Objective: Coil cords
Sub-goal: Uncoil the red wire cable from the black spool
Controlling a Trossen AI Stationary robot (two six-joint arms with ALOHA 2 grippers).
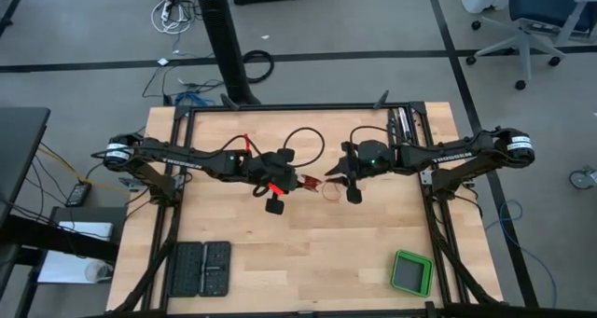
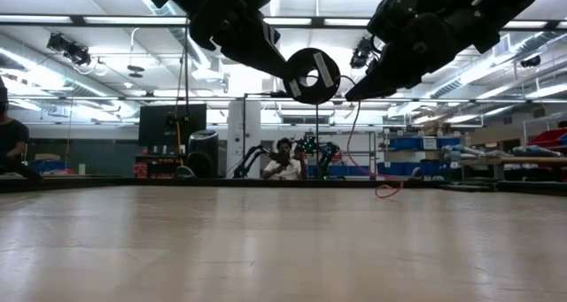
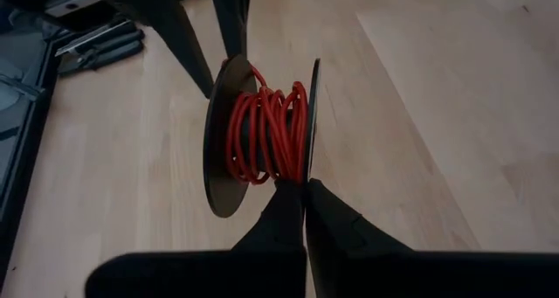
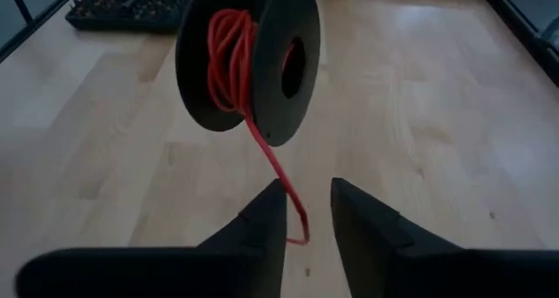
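Observation:
A black spool (image 3: 262, 136) with two round flanges carries several turns of thin red-orange cord (image 3: 266, 132) on its hub. My left gripper (image 3: 306, 186) is shut on the spool and holds it above the middle of the table (image 1: 308, 181). A free length of cord (image 4: 278, 167) hangs from the spool and passes between the open fingers of my right gripper (image 4: 307, 193), which is close to the right of the spool (image 1: 334, 175). In the low view the cord (image 2: 350, 134) drops to a small loop hanging just above the table (image 2: 387, 191). My left gripper pinches the rim of one flange (image 3: 311, 162) between its two fingers, at the flange's edge. The spool is lifted clear of the table, with its flanges on edge. My right gripper: the cord (image 4: 297, 215) runs close along one finger (image 4: 266, 215); I cannot tell whether it touches.
A green box (image 1: 411, 272) lies at the near right of the table and two black tool cases (image 1: 202, 267) at the near left. Black frame rails (image 1: 280, 111) run along the far edge and sides. A person (image 2: 283, 160) sits in the room beyond.

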